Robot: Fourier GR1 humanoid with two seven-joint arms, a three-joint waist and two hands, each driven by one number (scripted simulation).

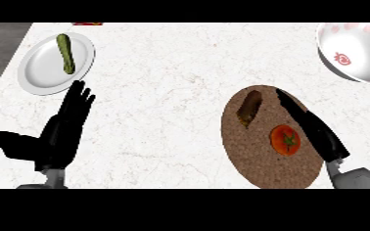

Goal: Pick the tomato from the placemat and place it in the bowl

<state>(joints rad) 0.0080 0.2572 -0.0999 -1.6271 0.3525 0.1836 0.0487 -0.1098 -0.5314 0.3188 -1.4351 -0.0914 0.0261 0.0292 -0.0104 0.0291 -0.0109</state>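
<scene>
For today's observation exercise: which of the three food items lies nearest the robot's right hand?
The red tomato on the placemat, beside the right hand; the others are elongated, not round.

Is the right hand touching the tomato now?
Cannot tell. In the head view the right hand, fingers straight, lies right beside the tomato on the placemat; neither gap nor contact shows plainly.

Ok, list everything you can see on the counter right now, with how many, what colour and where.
tomato: one, red, on the placemat, beside the right hand
placemat: one, brown, round, lower right
brown item: one, on the placemat's upper part, kind unclear
bowl: one, white with red marks, upper right edge
plate: one, white, upper left
green vegetable: one, long, on the plate
counter: one, white marbled
left hand: black, open, lower left
right hand: black, fingers straight, over the placemat
</scene>
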